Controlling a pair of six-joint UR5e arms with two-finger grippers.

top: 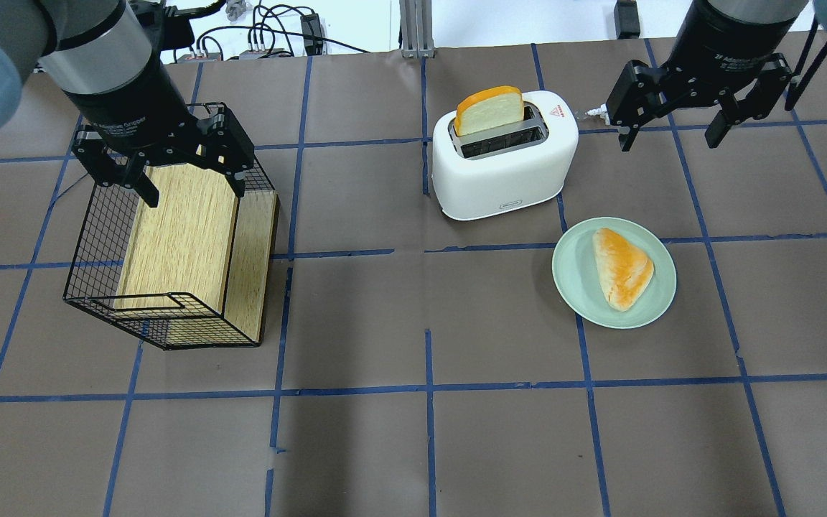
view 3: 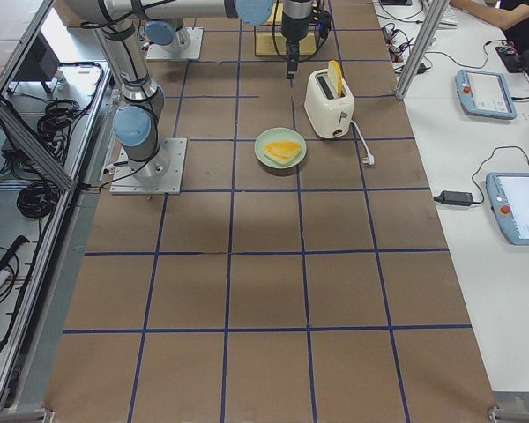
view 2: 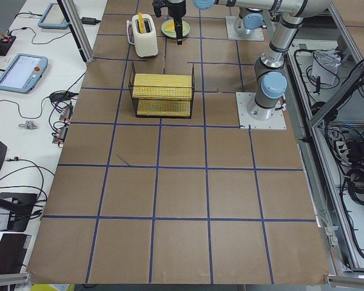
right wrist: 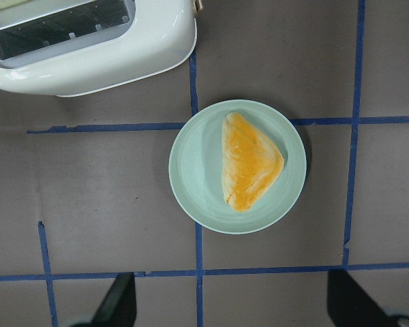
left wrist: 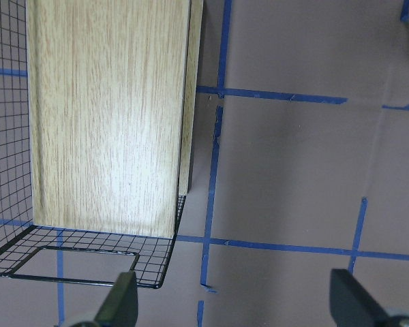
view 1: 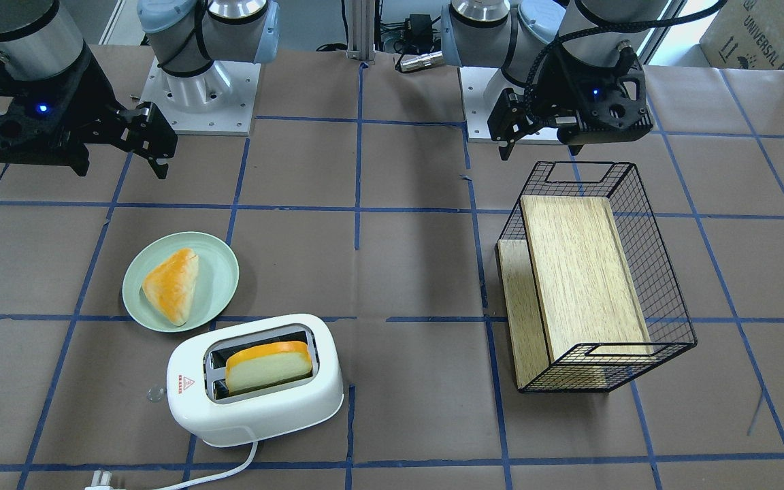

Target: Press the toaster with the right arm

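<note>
A long table (top: 500, 445) covered in brown paper with a blue tape grid fills the room's middle. A white bench (view 3: 502, 291) with two teach pendants (view 3: 485, 92) runs along its operator side, and cable-strewn aluminium framing stands behind the robot.

The right arm (view 1: 18, 41) hangs above the table. The right gripper (top: 670, 140) has its fingers spread apart and holds nothing; it is near the toaster's sticker end, not touching it. The left gripper (top: 194, 194), also spread and empty, hovers over the black wire basket (top: 90, 244), which holds a wooden board (top: 184, 230).

The toaster (top: 507, 172) stands on the robot's right half, toward the operators' edge, with a bread slice (top: 489, 109) sticking up from one slot. Just beside it, on the robot's side, a pale green plate (top: 578, 287) carries a triangular bun (top: 622, 267). The white cord (view 1: 222, 473) trails to a plug lying on the table.
</note>
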